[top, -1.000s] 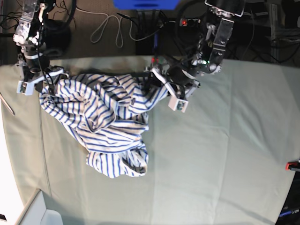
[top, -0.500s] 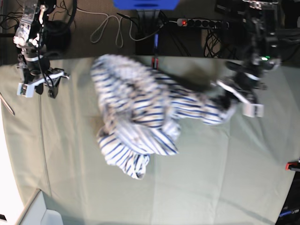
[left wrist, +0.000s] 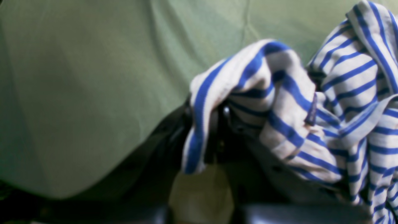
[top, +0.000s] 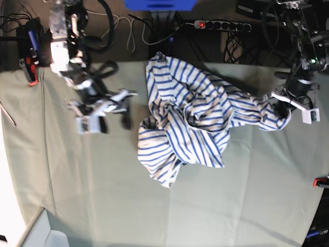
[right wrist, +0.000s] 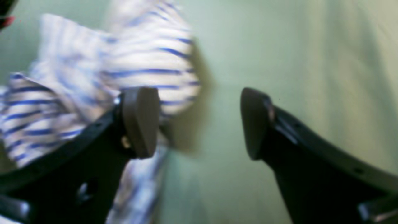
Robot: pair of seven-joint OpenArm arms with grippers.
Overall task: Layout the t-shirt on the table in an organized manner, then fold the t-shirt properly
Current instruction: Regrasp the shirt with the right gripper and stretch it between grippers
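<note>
The white, blue-striped t-shirt (top: 185, 118) lies bunched on the table (top: 231, 206), with one end drawn out to the right. There my left gripper (top: 280, 110) is shut on its cloth. In the left wrist view the t-shirt (left wrist: 289, 102) drapes over the left gripper (left wrist: 214, 137) and hides the fingertips. My right gripper (top: 105, 116) hovers left of the heap, open and blurred by motion. In the right wrist view the right gripper (right wrist: 197, 123) has its jaws wide apart with nothing between them, and the t-shirt (right wrist: 149, 62) lies behind the left finger.
A red clamp (top: 321, 181) sits at the table's right edge. Cables and a power strip (top: 205, 24) lie beyond the far edge. A white box (top: 41, 231) stands at the near left corner. Bare table cloth (top: 77, 180) stretches in front of the shirt.
My left gripper closed on the shirt and dragged it from the left to the right. The right gripper came off the cloth, opened wide and swung in toward the heap.
</note>
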